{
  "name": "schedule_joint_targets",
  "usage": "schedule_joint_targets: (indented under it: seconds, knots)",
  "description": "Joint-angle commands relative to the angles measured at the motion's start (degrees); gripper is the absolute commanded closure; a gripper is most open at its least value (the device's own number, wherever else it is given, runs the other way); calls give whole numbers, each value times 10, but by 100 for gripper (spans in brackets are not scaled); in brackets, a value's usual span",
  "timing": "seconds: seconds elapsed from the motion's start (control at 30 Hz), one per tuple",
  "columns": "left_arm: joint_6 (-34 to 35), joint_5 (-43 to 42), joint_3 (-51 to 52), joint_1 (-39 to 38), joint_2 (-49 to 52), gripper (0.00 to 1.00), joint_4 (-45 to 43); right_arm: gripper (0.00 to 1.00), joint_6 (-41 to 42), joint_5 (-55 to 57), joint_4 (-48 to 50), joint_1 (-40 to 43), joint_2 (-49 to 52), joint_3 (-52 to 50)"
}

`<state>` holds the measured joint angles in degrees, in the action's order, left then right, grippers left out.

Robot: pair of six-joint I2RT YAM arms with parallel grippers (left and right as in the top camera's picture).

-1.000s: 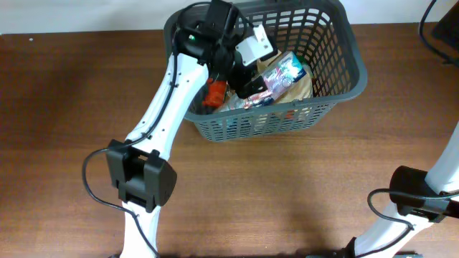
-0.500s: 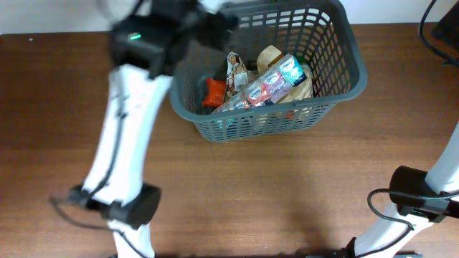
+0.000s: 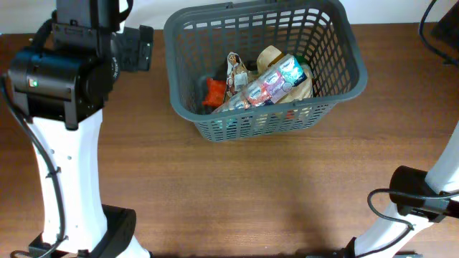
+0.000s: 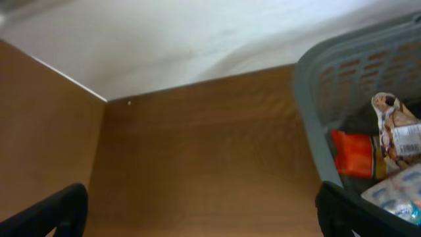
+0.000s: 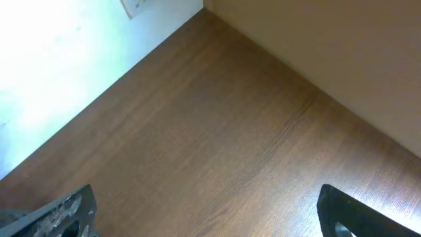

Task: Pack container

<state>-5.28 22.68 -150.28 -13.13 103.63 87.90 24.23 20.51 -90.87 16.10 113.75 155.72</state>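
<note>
The dark grey container [image 3: 344,79] stands at the far middle of the table. It holds an orange packet [image 3: 214,92], a brown-and-white pouch [image 3: 234,66], a colourful multipack [image 3: 271,83] and a beige item [image 3: 270,56]. My left gripper [image 3: 136,47] is raised high, left of the container, open and empty. In the left wrist view its fingers [image 4: 200,204] are spread wide over bare table, with the container's rim [image 4: 314,125] and the orange packet [image 4: 354,153] at the right. My right gripper [image 5: 207,204] is open and empty over bare table.
The right arm's base [image 3: 419,201] stands at the table's near right edge. A white wall [image 4: 197,39] runs along the table's far edge. A dark part of the right arm hangs over the far right corner.
My left arm has come out of the container, swung left and risen towards the camera. The brown-and-white pouch now shows inside the container. The right arm has not moved.
</note>
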Motion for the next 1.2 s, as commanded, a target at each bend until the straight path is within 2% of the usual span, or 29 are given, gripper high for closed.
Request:
schedule_joint_targets:
  seconds: [0.0,0.73,1.0,1.17]
  knots:
    - [14,11,-2,2,2,1,12,1,7,3,2,1,0,1]
    - [7,2,-2,2,-6,1,6,1,7,3,2,1,0,1]
    - [8,-77,-1,2,-85,1,-75,1,7,3,2,1,0,1]
    - [8,-84,21,3,-159,1,-87,1,7,3,2,1,0,1]
